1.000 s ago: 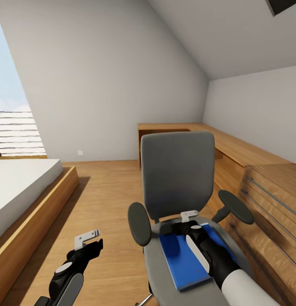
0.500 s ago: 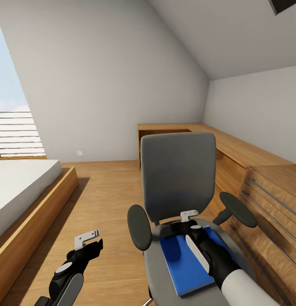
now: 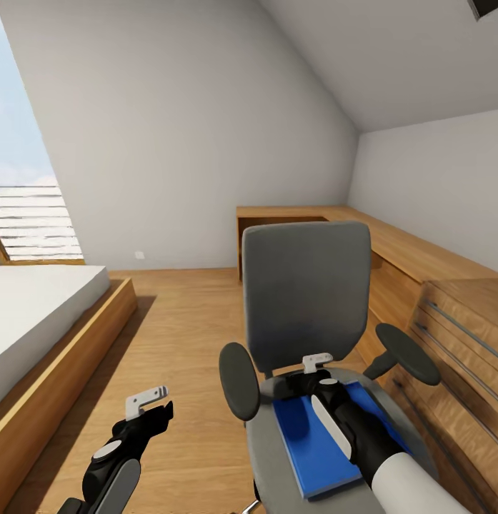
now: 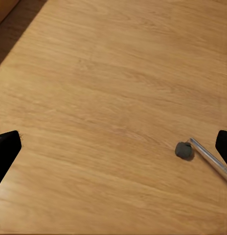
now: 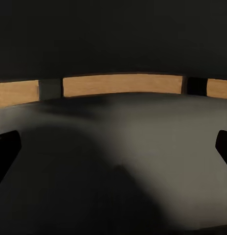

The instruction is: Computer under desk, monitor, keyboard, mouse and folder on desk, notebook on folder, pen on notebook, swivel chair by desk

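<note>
No legible text, label, brand, number or sign is found in any view. The folder presents a plain blue cover, the swivel chair back is unmarked grey, and the walls and wooden drawer fronts carry no markings.

The right gripper and its arm hide part of the folder.

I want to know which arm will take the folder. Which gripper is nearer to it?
Right. The right gripper is over the chair seat at the blue folder's far edge, jaws open. The left gripper hangs above the floor, well off the chair's side.
</note>
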Motion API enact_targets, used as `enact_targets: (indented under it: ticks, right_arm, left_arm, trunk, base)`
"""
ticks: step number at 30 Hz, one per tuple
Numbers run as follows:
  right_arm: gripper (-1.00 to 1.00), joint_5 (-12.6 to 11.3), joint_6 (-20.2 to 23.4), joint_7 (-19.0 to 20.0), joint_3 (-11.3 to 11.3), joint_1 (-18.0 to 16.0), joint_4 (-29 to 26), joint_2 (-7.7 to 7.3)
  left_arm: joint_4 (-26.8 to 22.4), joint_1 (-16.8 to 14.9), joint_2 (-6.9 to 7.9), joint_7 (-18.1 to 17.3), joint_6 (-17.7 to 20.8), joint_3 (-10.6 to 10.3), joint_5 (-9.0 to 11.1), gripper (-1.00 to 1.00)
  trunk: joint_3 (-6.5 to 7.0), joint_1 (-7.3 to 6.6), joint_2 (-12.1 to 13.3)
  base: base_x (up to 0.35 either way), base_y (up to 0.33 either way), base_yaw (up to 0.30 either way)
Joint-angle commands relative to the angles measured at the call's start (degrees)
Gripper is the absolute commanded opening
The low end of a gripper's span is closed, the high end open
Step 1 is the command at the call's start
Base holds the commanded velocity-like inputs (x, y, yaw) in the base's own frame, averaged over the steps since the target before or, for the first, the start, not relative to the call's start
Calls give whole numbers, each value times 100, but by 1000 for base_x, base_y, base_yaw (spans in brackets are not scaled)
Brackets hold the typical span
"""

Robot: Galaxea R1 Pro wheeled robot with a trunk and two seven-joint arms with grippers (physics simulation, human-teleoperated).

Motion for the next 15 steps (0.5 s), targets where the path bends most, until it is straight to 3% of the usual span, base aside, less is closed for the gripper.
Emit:
enact_targets:
  ticks: [1,6,15]
  right_arm:
    - [100,-59,18,-58,31,-5,-11,-8]
    - [100,-59,18,-54,32,-4,-11,-8]
    - [100,-61,26,-47,24,-5,-11,-15]
  left_arm:
    - [-7,-6,7,57,7,-15,49,100]
    - [-8,-6,9,57,7,-13,52,100]
    - [-8,-6,4,57,7,-15,50,100]
  trunk:
    - [-12,-1,-3]
    - [-39,-1,-3]
    - [-49,-1,-3]
  base:
    - [0,0,169]
    - [0,0,159]
    - [0,0,35]
